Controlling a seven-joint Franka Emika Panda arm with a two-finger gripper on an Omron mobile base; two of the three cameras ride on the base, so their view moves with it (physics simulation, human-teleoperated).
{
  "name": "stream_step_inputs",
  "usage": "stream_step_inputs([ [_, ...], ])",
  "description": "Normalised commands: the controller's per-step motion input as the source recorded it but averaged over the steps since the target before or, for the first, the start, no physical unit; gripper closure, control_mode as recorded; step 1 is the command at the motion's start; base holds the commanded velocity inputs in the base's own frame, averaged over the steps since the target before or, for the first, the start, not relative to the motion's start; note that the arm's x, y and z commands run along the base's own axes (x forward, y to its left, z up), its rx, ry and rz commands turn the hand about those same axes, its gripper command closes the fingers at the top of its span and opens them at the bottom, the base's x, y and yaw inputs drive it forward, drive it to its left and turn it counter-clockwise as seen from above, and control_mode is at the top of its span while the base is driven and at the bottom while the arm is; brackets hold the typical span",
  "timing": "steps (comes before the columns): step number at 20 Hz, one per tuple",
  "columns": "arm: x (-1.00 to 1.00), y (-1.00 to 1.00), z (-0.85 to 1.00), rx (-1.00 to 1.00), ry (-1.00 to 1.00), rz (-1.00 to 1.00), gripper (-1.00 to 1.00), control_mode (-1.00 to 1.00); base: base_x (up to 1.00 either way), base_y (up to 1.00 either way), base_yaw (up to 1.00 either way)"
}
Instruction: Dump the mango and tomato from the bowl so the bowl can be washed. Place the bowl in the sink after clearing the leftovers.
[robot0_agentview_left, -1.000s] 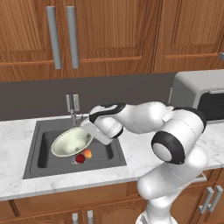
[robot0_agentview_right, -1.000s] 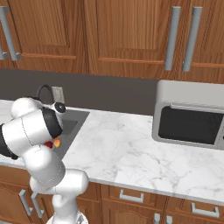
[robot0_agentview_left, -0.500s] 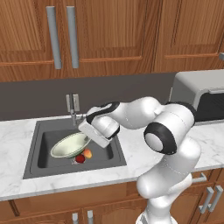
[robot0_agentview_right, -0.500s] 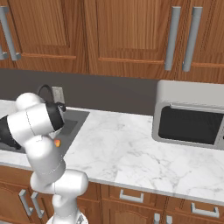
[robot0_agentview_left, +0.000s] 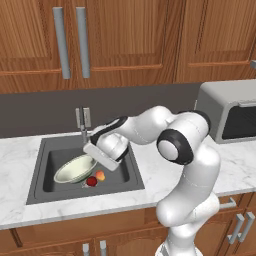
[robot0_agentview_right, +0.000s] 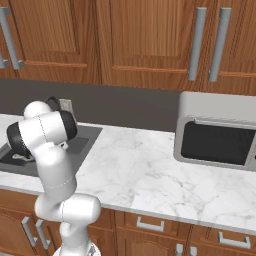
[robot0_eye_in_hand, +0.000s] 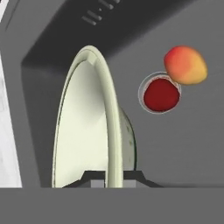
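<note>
— What is the gripper (robot0_eye_in_hand: 107, 175) doing?
— Its fingers are clamped on the rim of the bowl (robot0_agentview_left: 75, 168), one pad on each side of the edge, as the hand view shows. The hold is narrow, pinching only the thin wall.

— And how does the bowl sit?
— Tilted, low inside the sink (robot0_agentview_left: 50, 182), with its cream inside facing up and to the left and nothing in it.

— Where is the fruit?
— Out of the bowl, on the sink floor just right of its lower edge. The tomato (robot0_agentview_left: 91, 181) sits over the round drain, and the mango (robot0_agentview_left: 100, 175) touches it on the far right side.

— Anything further out?
— The faucet (robot0_agentview_left: 83, 124) stands at the far edge of the basin, and a microwave (robot0_agentview_left: 231, 110) sits on the marble counter (robot0_agentview_left: 150, 176) well to the right.
</note>
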Motion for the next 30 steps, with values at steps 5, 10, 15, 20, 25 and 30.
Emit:
stream_step_inputs([
  [5,0.08,0.02,-0.26,0.00,0.00,-0.03,1.00,-1.00,0.00,0.00,0.00],
  [10,0.00,-0.01,-0.48,0.00,0.00,-0.12,1.00,-1.00,0.00,0.00,0.00],
  [15,0.10,0.09,-0.26,0.00,0.00,-0.13,1.00,-1.00,0.00,0.00,0.00],
  [20,0.34,0.49,-0.16,0.00,0.00,-0.14,1.00,-1.00,0.00,0.00,0.00],
  [25,0.19,0.36,-0.21,-0.03,0.02,-0.09,1.00,-1.00,0.00,0.00,0.00],
  [30,0.03,0.09,-0.33,-0.09,0.16,-0.01,1.00,-1.00,0.00,0.00,0.00],
])
